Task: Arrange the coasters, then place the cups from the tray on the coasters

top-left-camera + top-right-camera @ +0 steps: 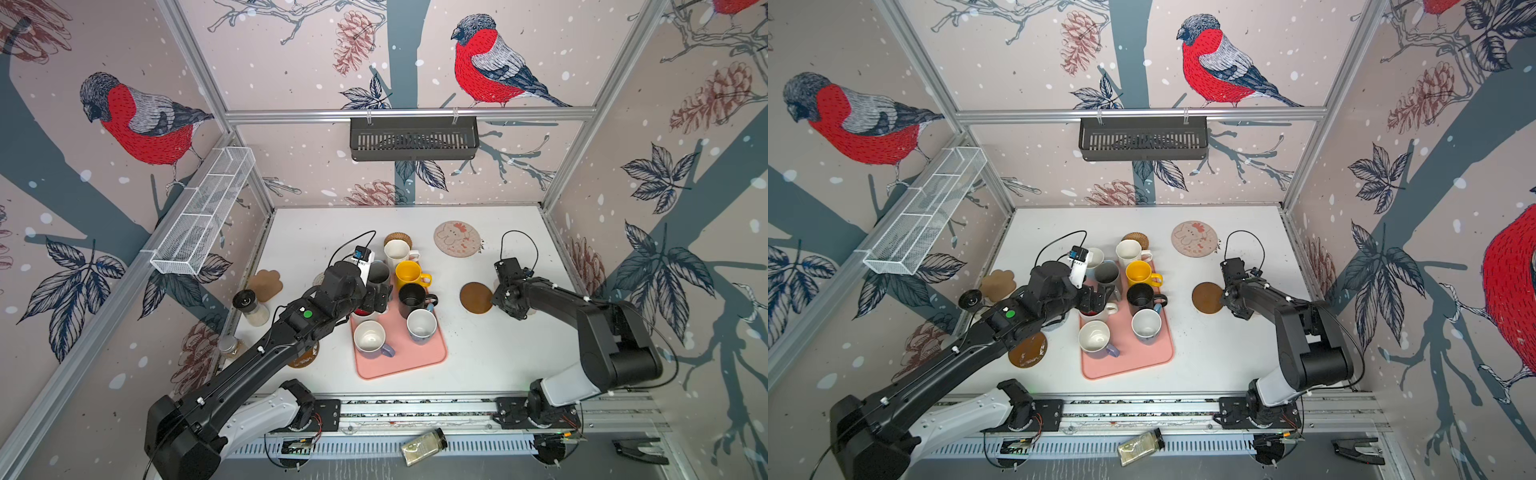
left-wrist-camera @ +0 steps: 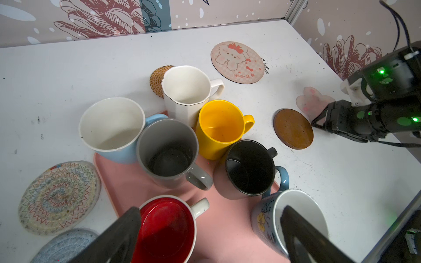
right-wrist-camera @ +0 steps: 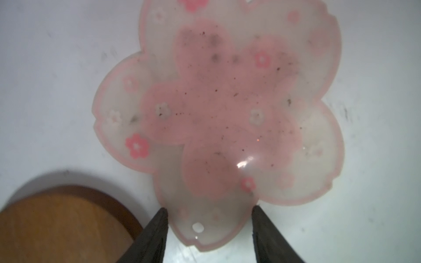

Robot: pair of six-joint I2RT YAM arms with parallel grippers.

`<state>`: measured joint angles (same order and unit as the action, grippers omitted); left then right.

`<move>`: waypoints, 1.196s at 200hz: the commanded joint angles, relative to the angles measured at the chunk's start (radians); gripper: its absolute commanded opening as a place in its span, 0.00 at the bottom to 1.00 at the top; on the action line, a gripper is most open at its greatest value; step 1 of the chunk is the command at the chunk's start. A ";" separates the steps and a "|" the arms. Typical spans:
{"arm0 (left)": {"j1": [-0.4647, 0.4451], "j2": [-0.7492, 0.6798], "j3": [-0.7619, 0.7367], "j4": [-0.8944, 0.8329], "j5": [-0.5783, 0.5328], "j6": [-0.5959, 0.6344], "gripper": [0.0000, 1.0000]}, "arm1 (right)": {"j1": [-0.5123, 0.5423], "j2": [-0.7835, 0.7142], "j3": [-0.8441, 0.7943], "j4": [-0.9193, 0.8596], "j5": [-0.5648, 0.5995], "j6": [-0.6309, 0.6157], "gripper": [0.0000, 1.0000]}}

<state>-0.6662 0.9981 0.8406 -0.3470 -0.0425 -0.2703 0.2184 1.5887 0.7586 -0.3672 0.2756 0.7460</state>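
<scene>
The salmon-pink tray (image 1: 401, 362) holds several cups: lavender (image 1: 371, 337), blue floral (image 2: 296, 218), black (image 2: 249, 167), grey (image 2: 167, 151) and red-inside (image 2: 166, 227). The yellow (image 2: 219, 127), white (image 2: 185, 87) and light blue (image 2: 111, 125) cups crowd its far end. My left gripper (image 2: 210, 209) hangs wide open above the red-inside and blue floral cups. My right gripper (image 3: 210, 208) is low over the pink flower coaster (image 3: 225, 100), its fingers closed on one petal. A dark brown disc (image 3: 61, 227) lies beside it.
Other coasters lie around: pink cartoon round (image 1: 457, 239), rattan (image 1: 398, 237), tan paw (image 1: 264, 284), cream woven (image 2: 59, 198), blue-grey (image 2: 66, 246), and a second brown disc (image 1: 1027, 350) under the left arm. Spice jars (image 1: 251, 307) stand at the table's left edge.
</scene>
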 commanded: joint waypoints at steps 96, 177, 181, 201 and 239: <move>-0.001 -0.016 -0.007 0.025 0.015 0.000 0.96 | -0.120 0.306 0.277 -0.059 0.002 -0.205 0.58; -0.001 -0.001 -0.008 0.015 -0.010 0.003 0.96 | -0.179 0.559 0.585 -0.104 0.009 -0.282 0.58; -0.001 -0.001 -0.008 0.014 -0.012 0.004 0.96 | -0.181 0.569 0.601 -0.111 0.013 -0.281 0.57; -0.001 0.005 -0.008 0.013 -0.019 0.005 0.96 | -0.193 0.594 0.673 -0.144 0.035 -0.280 0.58; -0.001 0.020 -0.003 0.007 -0.036 0.007 0.96 | -0.183 0.492 0.696 -0.154 0.007 -0.274 0.70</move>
<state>-0.6662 1.0107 0.8341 -0.3477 -0.0566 -0.2695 0.0238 2.1368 1.4620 -0.3191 0.3214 0.4976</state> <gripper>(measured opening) 0.962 0.679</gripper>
